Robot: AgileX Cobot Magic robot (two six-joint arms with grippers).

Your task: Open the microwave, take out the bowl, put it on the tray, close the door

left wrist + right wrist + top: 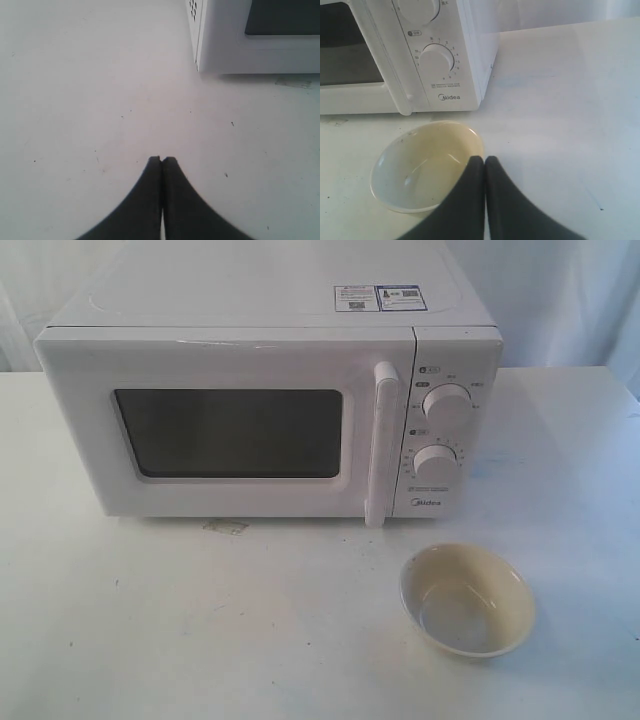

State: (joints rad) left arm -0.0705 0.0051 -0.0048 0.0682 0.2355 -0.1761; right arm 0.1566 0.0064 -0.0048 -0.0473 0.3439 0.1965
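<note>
Microwave [270,420]: white boxy countertop oven, standing upright towards the back of a white table [200,640].
- Door [228,435]: white front panel with a dark rounded-rectangle window. It is shut flush with the body.
- Handle [382,445]: tall white vertical bar at the door's right edge, beside the control panel.
- Controls: two round white knobs on the right panel, the upper knob [446,403] above the lower knob [437,460]. A "Midea" logo [428,505] sits beneath them.
- Stickers [380,297]: small printed labels on the top, towards the right front.
- Side vent holes [193,7]: seen in the left wrist view, at the corner of the microwave.

Bowl [467,600]: small round cream-yellow bowl with a greyish inner bottom.
- It sits upright and empty on the bare table, outside the oven.
- It is in front of the knob panel and clear of the microwave's front face.

Mark [225,527]: a small dull patch on the table, just below the door's lower edge.

Left gripper [162,159]: two black tapered fingers pressed together tip to tip, with nothing between them. It hangs over bare table, with the microwave's left front corner well ahead.

Right gripper [484,159]: black fingers likewise closed against each other, holding nothing. In the right wrist view its tips overlap the near rim of the bowl, with the lower knob and logo beyond. Whether they touch the rim cannot be told from that view.
</note>
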